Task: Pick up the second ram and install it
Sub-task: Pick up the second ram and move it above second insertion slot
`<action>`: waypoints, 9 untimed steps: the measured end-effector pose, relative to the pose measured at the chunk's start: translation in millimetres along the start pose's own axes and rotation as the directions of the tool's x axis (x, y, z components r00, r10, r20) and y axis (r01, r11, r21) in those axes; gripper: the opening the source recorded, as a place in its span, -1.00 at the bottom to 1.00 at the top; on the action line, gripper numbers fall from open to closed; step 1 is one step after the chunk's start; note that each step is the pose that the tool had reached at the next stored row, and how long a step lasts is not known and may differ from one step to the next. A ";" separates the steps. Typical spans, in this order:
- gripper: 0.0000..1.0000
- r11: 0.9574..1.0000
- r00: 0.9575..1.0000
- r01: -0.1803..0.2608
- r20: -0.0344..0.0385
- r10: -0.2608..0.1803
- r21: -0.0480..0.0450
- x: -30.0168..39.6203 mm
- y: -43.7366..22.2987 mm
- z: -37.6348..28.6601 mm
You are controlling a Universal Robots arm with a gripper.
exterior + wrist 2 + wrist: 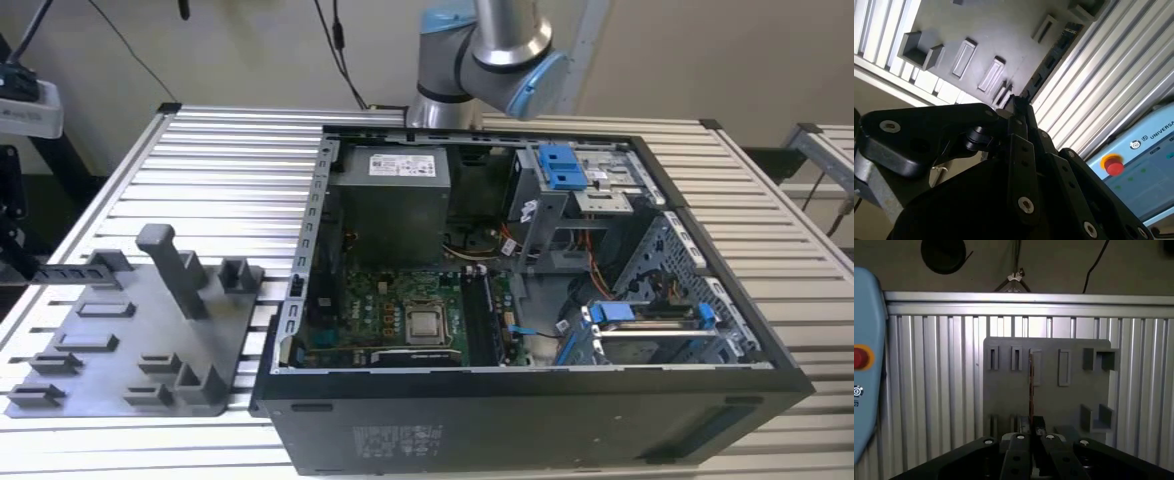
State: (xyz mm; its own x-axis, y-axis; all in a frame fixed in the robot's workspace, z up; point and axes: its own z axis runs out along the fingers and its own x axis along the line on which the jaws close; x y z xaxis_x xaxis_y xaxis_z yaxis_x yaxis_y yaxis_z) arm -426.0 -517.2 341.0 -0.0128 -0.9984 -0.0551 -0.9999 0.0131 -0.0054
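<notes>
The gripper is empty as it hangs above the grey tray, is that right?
No, it is not empty. In the first wrist view the gripper is shut on the ram, a thin stick seen edge-on, as it hangs above the tray.

Metal and plastic
Ribbed silvery aluminium table (227, 170), lightly shiny; flat grey plastic holder tray (160, 330), matt; black metal computer case (534, 430), satin; black gripper (1033, 427) links, glossy; thin dark second ram (1030, 385), dull.
</notes>
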 end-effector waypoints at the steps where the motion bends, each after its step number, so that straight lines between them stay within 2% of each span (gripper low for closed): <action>1: -0.72 1.000 1.000 0.000 0.000 0.000 0.000 0.0 0.0 -0.9; 9: -0.72 1.000 1.000 0.000 0.000 0.000 0.000 -0.3 0.8 -4.9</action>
State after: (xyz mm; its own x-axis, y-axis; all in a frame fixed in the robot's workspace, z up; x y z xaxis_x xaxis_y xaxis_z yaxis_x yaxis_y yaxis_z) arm -426.8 -517.2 346.0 -0.0128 -0.9984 -0.0551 -0.9999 0.0131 -0.0055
